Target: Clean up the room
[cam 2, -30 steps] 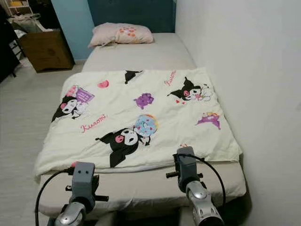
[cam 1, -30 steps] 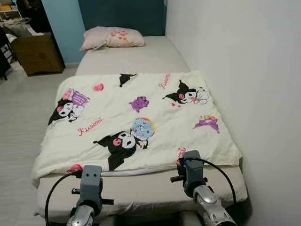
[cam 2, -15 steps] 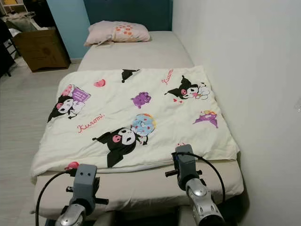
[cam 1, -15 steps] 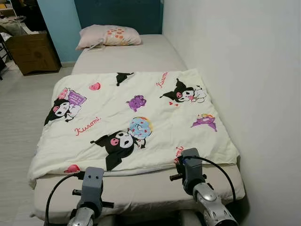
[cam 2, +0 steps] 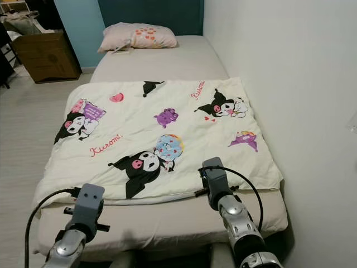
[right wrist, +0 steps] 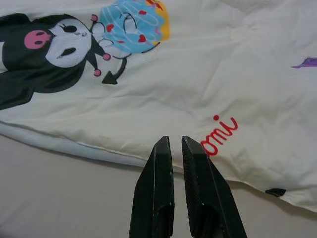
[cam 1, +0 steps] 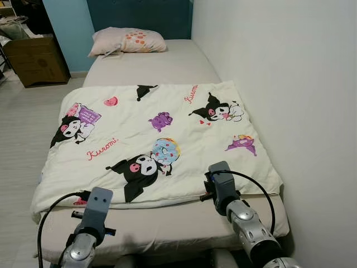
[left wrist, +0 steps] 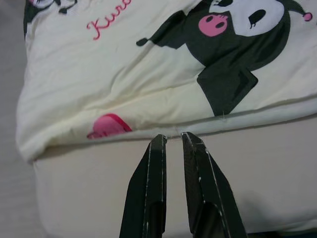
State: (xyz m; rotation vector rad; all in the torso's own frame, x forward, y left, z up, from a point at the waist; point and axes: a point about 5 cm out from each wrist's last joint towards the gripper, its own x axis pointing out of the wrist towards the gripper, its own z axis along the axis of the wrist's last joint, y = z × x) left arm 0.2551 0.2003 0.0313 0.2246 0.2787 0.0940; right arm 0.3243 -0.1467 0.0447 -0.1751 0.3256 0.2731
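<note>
Left eye view records a single bed (cam 1: 167,64) against a white wall (cam 1: 290,84), its beige mattress bare at the head end. A cream Kuromi-print quilt (cam 1: 150,139) lies spread flat over the foot half of the bed, its near edge short of the mattress end. A pink pillow (cam 1: 125,42) rests at the headboard. A brown wooden cabinet (cam 1: 36,61) stands on the floor beside the bed head. Left gripper (left wrist: 171,139) hovers just above the quilt's near edge by a pink heart, fingers nearly closed, holding nothing. Right gripper (right wrist: 172,140) sits over the same edge near red lettering, fingers likewise narrowly parted and empty.
</note>
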